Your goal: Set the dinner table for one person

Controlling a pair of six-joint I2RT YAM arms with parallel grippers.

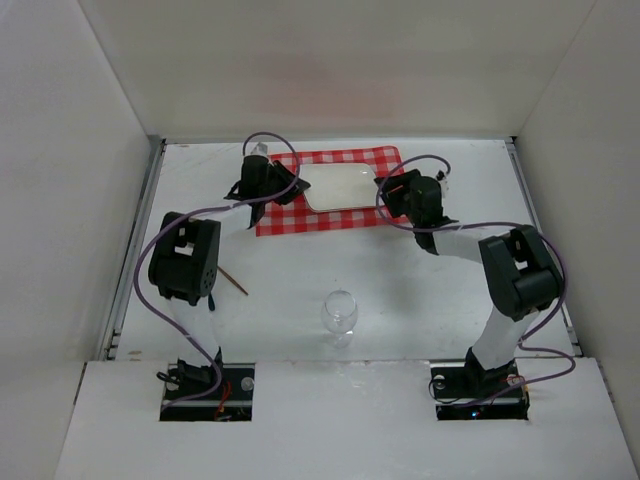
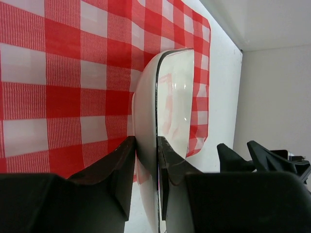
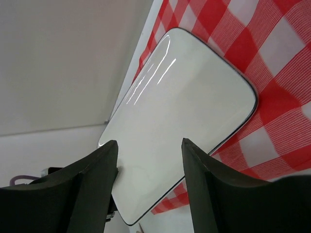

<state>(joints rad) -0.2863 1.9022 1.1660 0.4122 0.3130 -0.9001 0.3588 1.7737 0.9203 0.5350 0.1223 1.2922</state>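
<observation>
**Top external view.** The worktop [image 1: 400, 290] is white, with a metal rail along each side edge. A red-and-white checked cloth [image 1: 300, 222] lies at its far centre, and a white rectangular plate [image 1: 335, 185] is held above the cloth. The left fingers [image 1: 288, 187] meet the plate's left end. The right fingers [image 1: 386, 184] are at its right end. A clear wine glass [image 1: 340, 313] stands upright near the front edge, between the two arm bases and well apart from the cloth. A thin brown stick [image 1: 235, 281] lies on the worktop beside the left arm.

**Left wrist view.** The left fingers [image 2: 127, 160] are narrow and clamp the rim of the plate [image 2: 177, 97], one finger on each face. The plate is seen edge-on, with the cloth [image 2: 63, 73] behind it and a bare strip of worktop [image 2: 224, 82] beyond the cloth. The plate is raised off the cloth.

**Right wrist view.** The right fingers [image 3: 104, 165] are spread wide and hold nothing. The plate [image 3: 184, 111] shows between them, over the cloth [image 3: 272, 97]. Whether these fingers touch the plate cannot be told.
</observation>
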